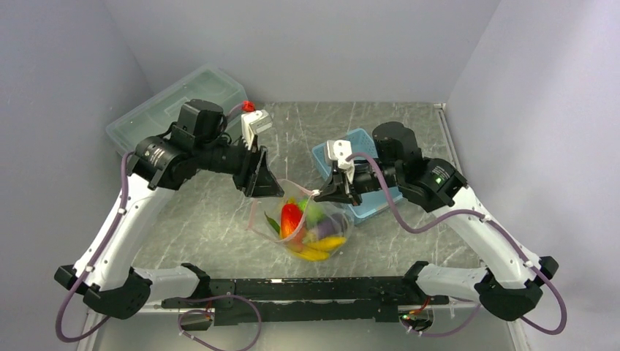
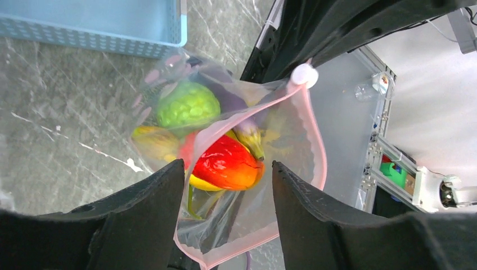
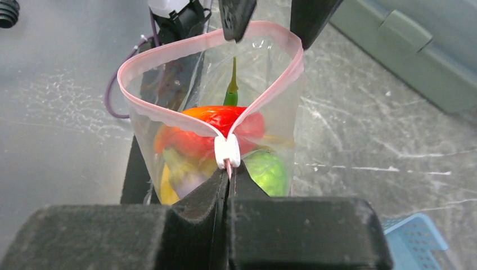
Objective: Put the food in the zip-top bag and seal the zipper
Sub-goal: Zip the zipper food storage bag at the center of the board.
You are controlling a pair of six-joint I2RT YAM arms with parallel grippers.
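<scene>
Sealing step: food [image 1: 307, 228] inside, zipper [image 3: 163, 52] gaping.
Right end effector [image 3: 228, 180] clamped on zipper end by white slider [image 3: 227, 151]; left end effector [image 2: 228, 169] apart, straddling far rim. Zip-top bag [image 1: 335, 219] stands mid-tabletop [image 1: 197, 219]. Next probably: left pinches rim, slider drawn across.

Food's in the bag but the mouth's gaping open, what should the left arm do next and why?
Probably close the left gripper on the far end of the zipper. Its jaws stand open astride that rim, while the right gripper is shut on the strip by the white slider, and the food is inside the zip-top bag. Holding both ends should let the mouth pull flat.
</scene>
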